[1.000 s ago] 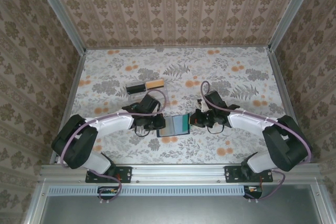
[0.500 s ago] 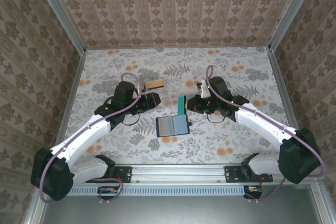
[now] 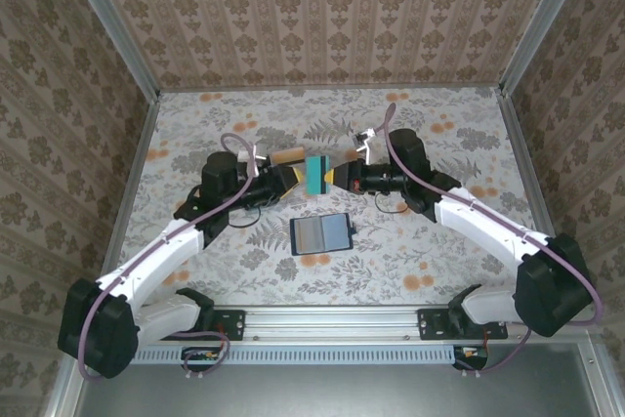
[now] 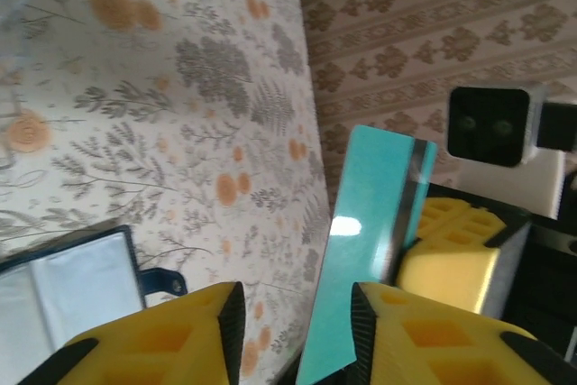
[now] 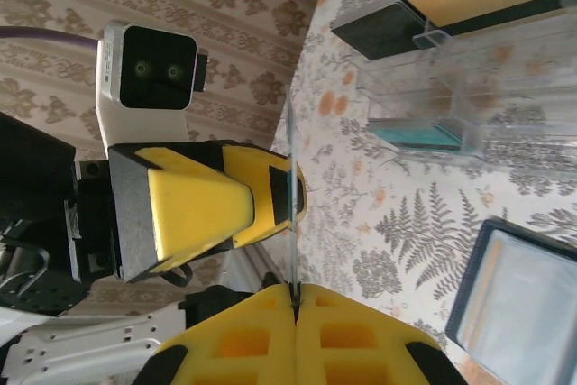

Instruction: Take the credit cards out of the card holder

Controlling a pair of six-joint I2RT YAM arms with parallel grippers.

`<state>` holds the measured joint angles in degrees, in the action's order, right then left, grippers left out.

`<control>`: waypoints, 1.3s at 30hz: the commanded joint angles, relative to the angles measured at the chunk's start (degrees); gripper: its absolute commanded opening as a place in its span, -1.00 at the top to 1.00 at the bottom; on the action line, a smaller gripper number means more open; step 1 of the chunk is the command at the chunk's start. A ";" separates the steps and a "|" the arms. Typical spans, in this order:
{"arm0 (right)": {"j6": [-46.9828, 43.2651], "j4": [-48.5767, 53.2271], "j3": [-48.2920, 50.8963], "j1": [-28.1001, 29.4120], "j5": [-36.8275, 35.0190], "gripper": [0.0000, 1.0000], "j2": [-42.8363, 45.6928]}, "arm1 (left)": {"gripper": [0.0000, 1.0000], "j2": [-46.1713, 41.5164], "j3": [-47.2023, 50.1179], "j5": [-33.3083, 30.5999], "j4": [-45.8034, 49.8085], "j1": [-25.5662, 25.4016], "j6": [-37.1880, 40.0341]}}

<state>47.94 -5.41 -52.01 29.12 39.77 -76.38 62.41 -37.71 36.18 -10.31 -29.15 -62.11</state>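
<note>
Right claw (image 3: 334,177) pinches the teal card (image 3: 315,175) aloft, beyond the open card holder (image 3: 322,233); left claw (image 3: 293,180) straddles it, jaws apart. A mistimed release could drop it

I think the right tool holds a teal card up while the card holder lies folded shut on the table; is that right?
Not quite: the card holder lies open, pockets up, as the top view shows. The right tool does hold the teal card.
</note>
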 commanded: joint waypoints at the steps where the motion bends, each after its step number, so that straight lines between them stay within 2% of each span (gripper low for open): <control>1: 2.68 -6.20 0.24 0.13 4.34 1.00 -1.34 | 0.31 0.34 0.93 3.93 -5.76 0.36 -2.36; 6: 2.85 -6.97 -0.06 0.32 5.71 1.00 -2.69 | 0.43 0.69 1.17 5.28 -8.88 0.32 -3.37; 14: 2.98 -7.81 -0.29 0.41 6.73 1.00 -5.04 | 0.88 0.56 0.67 5.69 -8.89 0.30 -2.87; 15: 2.72 -7.38 -0.20 0.41 6.57 0.83 -5.08 | 0.96 0.47 0.54 5.67 -8.58 0.32 -2.80; 16: 2.29 -6.84 0.00 0.43 6.29 0.49 -5.02 | 1.00 0.31 0.44 5.65 -8.16 0.39 -2.61; 18: 1.28 -5.45 0.29 0.41 5.32 0.27 -4.55 | 1.00 -0.23 -0.22 5.44 -6.05 0.41 -1.36; 21: -1.45 -1.29 0.42 0.32 3.15 -0.35 -3.69 | 1.00 -1.70 -1.57 4.78 -0.21 0.75 2.11; 25: -4.88 4.11 0.85 -0.15 0.05 -0.86 0.32 | 1.00 -4.49 -5.06 2.38 13.86 1.78 11.00; 27: -5.99 5.79 1.32 -0.47 -1.49 -1.00 1.75 | 1.00 -5.30 -7.39 0.21 21.72 2.12 16.46; 32: -8.19 9.17 2.26 -0.56 -5.08 -1.00 4.75 | 1.00 -5.99 -13.26 -8.77 40.42 2.34 31.89; 34: -8.69 9.76 2.85 -0.56 -6.51 -1.00 6.01 | 1.00 -5.35 -16.02 -14.98 47.02 2.38 38.35; 37: -9.16 8.80 4.44 -0.56 -8.51 -1.00 8.63 | 1.00 -3.64 -19.50 -22.95 53.70 2.34 48.91; 39: -9.81 8.57 5.31 -0.55 -9.81 -1.00 10.31 | 1.00 -2.72 -20.59 -25.65 55.64 2.28 57.09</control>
<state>40.36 2.11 -48.07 28.84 33.63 -69.01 58.54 -55.70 19.73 34.70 -27.22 -21.85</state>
